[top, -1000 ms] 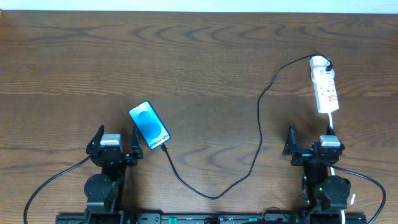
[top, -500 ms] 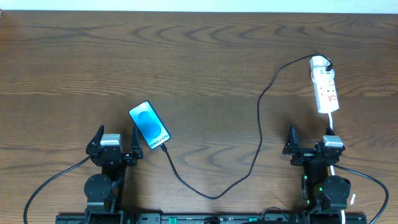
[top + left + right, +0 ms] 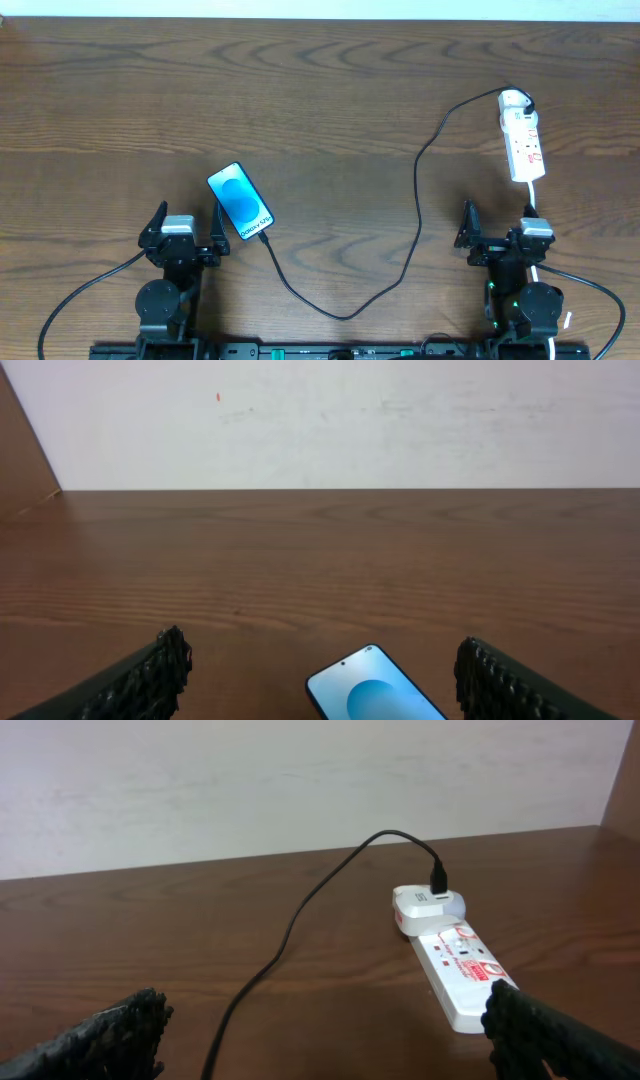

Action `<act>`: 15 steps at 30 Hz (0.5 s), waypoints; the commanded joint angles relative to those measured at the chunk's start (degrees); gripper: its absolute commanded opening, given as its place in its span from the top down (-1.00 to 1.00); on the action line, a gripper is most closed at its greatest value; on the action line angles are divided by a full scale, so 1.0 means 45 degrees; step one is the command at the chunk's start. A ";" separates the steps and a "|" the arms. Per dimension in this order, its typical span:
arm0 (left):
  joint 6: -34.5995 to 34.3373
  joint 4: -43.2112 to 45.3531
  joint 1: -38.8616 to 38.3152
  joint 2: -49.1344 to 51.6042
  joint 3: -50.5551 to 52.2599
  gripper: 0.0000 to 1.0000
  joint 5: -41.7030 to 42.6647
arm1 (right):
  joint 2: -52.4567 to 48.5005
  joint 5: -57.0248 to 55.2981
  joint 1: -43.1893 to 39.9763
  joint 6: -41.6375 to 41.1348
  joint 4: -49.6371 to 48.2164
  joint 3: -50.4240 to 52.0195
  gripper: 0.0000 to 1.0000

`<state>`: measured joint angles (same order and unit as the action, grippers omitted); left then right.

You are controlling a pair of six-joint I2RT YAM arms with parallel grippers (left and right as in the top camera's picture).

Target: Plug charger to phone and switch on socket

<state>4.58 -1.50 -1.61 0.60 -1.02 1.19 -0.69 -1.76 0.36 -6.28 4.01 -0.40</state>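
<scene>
Left gripper (image 3: pixel 186 224) and right gripper (image 3: pixel 500 226) are resting with fingers apart; charger (image 3: pixel 418 200) is touching phone (image 3: pixel 240 201) at its 5 o'clock end.

Surface: dark wooden table (image 3: pixel 320 90)
Left: phone (image 3: pixel 240 201), screen up
Right: white socket (image 3: pixel 522 140)
Between: black charger (image 3: pixel 418 200), reaching both

Grained wooden table (image 3: pixel 320 90), glossy glass-fronted phone (image 3: pixel 240 201), smooth white plastic socket (image 3: pixel 523 142), matt black charger (image 3: pixel 417 200)
</scene>
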 commanded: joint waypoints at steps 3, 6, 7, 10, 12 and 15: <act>0.0170 -0.0563 0.0053 -0.0083 0.0175 -0.73 -0.0160 | 0.0092 -0.0418 0.0155 0.0175 0.0039 0.0019 -0.99; 0.0170 -0.0563 0.0053 -0.0083 0.0175 -0.73 -0.0160 | 0.0092 -0.0491 0.0277 0.0175 0.0034 0.0019 -0.99; 0.0170 -0.0563 0.0053 -0.0083 0.0175 -0.73 -0.0160 | 0.0092 -0.0481 0.0335 0.0180 0.0034 0.0019 -0.99; 0.0170 -0.0568 0.0053 -0.0083 0.0175 -0.73 -0.0160 | 0.0092 -0.0209 0.0559 0.0631 0.0053 0.0024 -0.99; 0.0170 -0.0563 0.0053 -0.0083 0.0175 -0.73 -0.0160 | 0.0092 -0.0044 0.0719 0.1005 0.0068 0.0024 -0.98; 0.0170 -0.0563 0.0053 -0.0083 0.0175 -0.73 -0.0160 | 0.0092 0.0063 0.0850 0.1477 0.0073 0.0024 -0.99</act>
<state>4.58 -1.50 -1.61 0.58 -1.02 1.19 -0.69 -2.07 3.36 -3.14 3.99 -0.40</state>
